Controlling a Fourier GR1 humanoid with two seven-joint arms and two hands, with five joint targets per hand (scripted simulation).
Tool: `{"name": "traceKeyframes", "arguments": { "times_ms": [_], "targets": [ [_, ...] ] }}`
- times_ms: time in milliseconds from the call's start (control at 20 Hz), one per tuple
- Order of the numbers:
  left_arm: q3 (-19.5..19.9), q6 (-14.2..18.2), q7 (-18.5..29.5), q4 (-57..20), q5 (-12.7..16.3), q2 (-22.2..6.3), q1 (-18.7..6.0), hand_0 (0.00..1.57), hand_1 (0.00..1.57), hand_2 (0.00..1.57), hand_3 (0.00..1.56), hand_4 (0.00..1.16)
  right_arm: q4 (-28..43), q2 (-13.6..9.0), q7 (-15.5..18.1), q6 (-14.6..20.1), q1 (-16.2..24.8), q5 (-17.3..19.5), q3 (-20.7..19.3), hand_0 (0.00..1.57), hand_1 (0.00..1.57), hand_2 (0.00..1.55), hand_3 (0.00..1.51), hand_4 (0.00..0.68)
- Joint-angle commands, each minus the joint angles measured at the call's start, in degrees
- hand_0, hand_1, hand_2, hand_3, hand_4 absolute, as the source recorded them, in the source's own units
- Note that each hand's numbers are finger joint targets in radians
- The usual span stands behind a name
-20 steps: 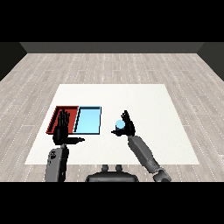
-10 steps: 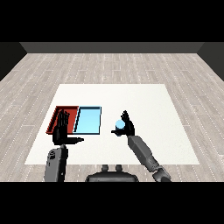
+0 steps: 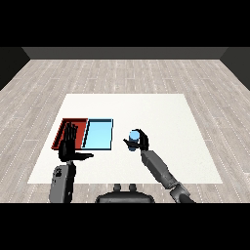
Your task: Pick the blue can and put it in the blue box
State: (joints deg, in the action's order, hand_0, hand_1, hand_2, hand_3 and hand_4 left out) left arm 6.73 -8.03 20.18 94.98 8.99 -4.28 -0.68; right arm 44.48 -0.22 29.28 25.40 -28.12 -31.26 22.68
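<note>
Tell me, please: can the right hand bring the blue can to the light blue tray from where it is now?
Probably yes. The right hand is curled round the blue can, and the light blue tray lies just to its left with nothing between them.

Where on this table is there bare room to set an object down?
The far half of the white table and its right side are bare. The near-left is crowded: red tray, light blue tray, and left hand; the right hand, curled round the blue can, is near the table's centre.
</note>
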Motion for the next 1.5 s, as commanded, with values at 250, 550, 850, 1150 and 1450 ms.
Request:
{"name": "traceKeyframes", "arguments": {
  "times_ms": [250, 550, 850, 1150, 1450],
  "targets": [
    [-1.91, 1.75, -0.39, -0.46, -2.92, 0.92, -0.7, 0.0, 0.0, 0.0, 0.0, 0.0, 10.64, -3.91, -8.19, 3.67, -0.67, 4.33, 1.41, 1.49, 1.49, 1.46, 1.41, 0.645],
    [-9.06, 1.03, -1.54, 1.66, -6.88, 3.33, 1.98, 0.0, 0.0, 0.0, 0.0, 0.0, 19.75, -6.02, -16.01, 10.82, -2.68, 10.49, 4.5, 1.46, 1.46, 1.45, 1.4, 0.623],
    [-10.68, 1.44, -3.32, -2.84, -8.1, 4.14, 0.11, 0.0, 0.0, 0.0, 0.0, 0.0, 22.98, -8.75, -16.15, 6.71, -3.71, 14.66, 2.37, 1.43, 1.43, 1.45, 1.4, 0.617],
    [-12.51, 4.59, -7.23, -4.79, -7.65, 4.25, -4.97, 0.0, 0.0, 0.0, 0.0, 0.0, 34.15, -11.33, -22.87, 5.08, 2.59, 21.14, 0.89, 1.42, 1.42, 1.44, 1.41, 0.622],
    [-18.93, 8.35, -10.07, -5.3, -4.85, 4.27, -7.9, 0.0, 0.0, 0.0, 0.0, 0.0, 31.22, -8.16, -24.68, 4.33, 0.48, 25.58, -0.11, 1.43, 1.43, 1.45, 1.4, 0.616]
  ]
}}
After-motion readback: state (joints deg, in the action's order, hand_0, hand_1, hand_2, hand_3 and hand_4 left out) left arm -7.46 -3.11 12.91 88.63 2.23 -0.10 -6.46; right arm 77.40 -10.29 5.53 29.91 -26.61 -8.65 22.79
